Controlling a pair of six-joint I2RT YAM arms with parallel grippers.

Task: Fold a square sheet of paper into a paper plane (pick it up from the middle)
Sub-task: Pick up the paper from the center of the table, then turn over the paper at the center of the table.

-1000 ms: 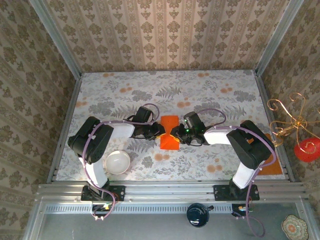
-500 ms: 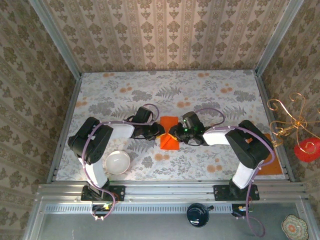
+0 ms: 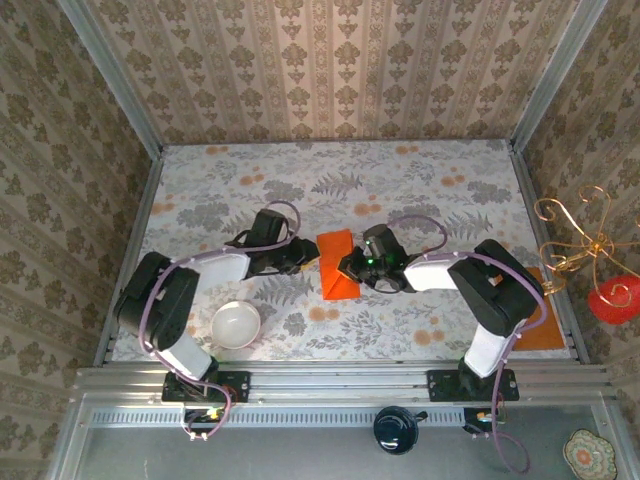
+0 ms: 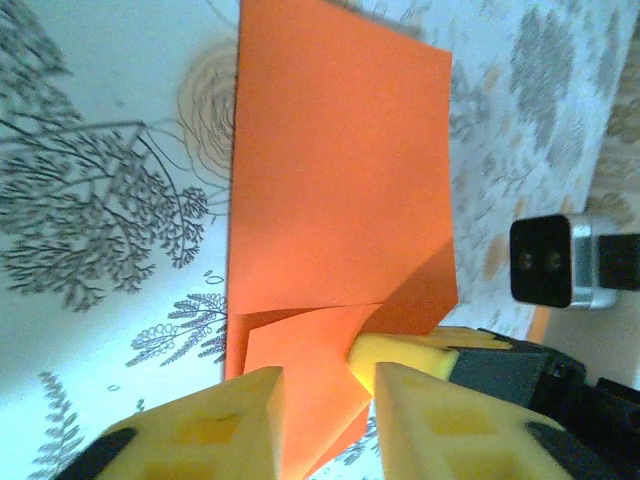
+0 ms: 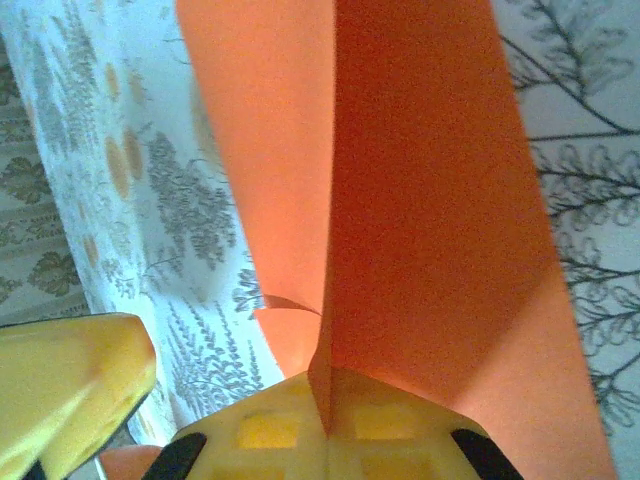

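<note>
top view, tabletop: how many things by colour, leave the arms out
bright orange: 1, the folded square sheet of paper
white: 1, the bowl
dull brownish orange: 1, the flat rectangle at the right edge, partly under the arm
total: 3
</note>
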